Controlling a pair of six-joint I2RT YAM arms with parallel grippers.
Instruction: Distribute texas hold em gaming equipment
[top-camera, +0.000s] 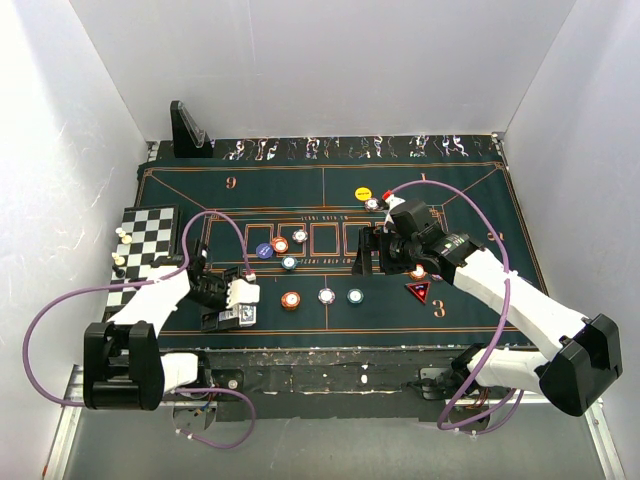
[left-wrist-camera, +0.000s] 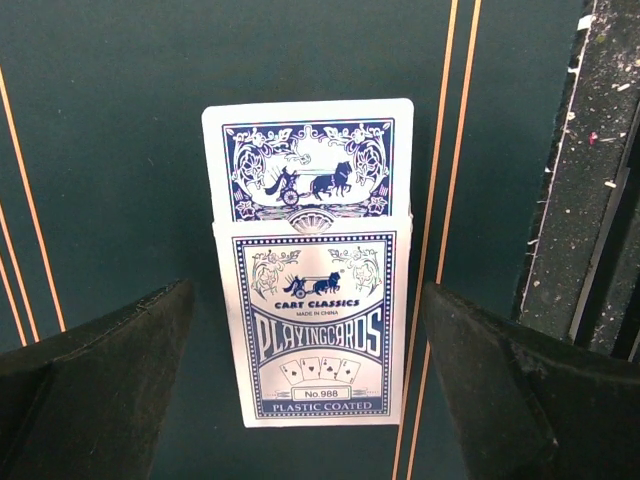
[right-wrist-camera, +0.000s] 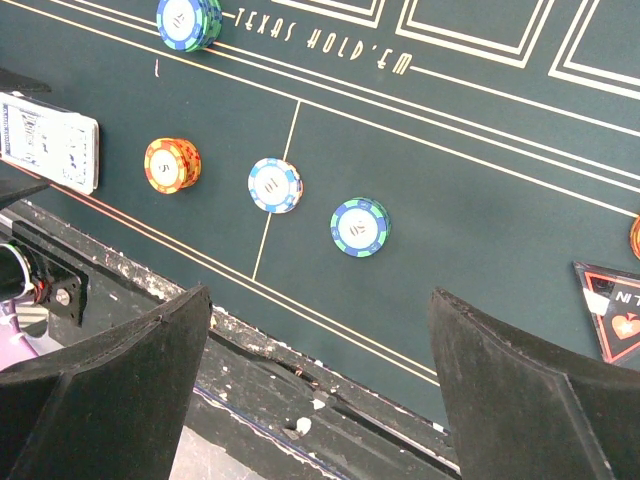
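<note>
Left tool (left-wrist-camera: 308, 300) wide astride card box (left-wrist-camera: 318, 330), long axis away, open end far; right tool (right-wrist-camera: 320, 300) wide.

1. The left arm (top-camera: 150, 300) has glossy white shells, black joint housings and a boxy black base at 7 o'clock in the top view.
2. The right arm (top-camera: 510, 290) has the same white-and-black build, with its base at 4 o'clock.
3. Thin purple cables (top-camera: 213, 212) loop along both arms.
4. The left gripper (left-wrist-camera: 305, 288) and right gripper (right-wrist-camera: 320, 292) have matte black, wedge-shaped fingers (left-wrist-camera: 90, 390).

Bright, even overhead light, soft shadows; print on the playing cards (left-wrist-camera: 315, 330) reads crisp, dark foreground edges slightly soft.
</note>
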